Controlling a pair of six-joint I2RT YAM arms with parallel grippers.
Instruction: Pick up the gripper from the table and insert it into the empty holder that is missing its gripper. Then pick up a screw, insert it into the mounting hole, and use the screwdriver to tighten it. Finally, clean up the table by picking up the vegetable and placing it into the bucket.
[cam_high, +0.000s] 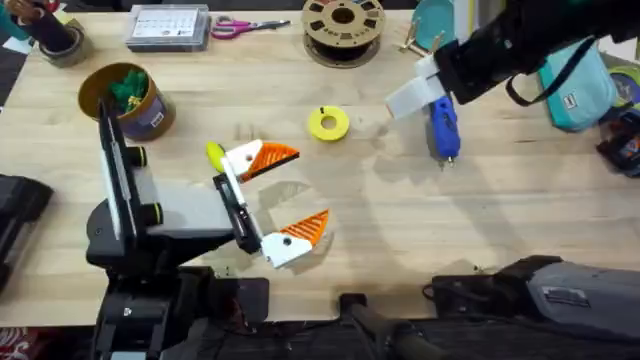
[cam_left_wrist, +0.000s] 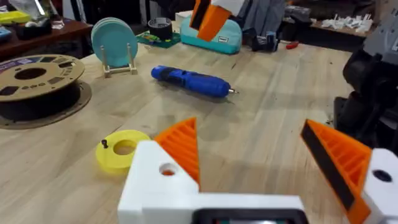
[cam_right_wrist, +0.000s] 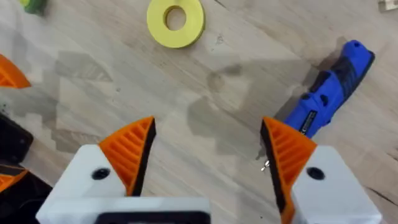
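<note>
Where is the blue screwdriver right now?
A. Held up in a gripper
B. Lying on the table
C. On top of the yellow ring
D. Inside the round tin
B. The screwdriver lies flat on the wooden table, with the open right gripper hovering above it.

The right claw is showing in the overhead view as a pale smeared block under a large dark blurred arm, so its fingers are not telling apart there. That arm is covering the screwdriver's rear end. In the right wrist view, an orange finger is hiding the screwdriver's bit. The vegetable is lying half behind the left claw's white block in the overhead view, and the right wrist picture's edge is cutting it to a small yellow-green corner. A tiny dark speck on the yellow ring is looking like the screw, too small to tell for sure.
</note>
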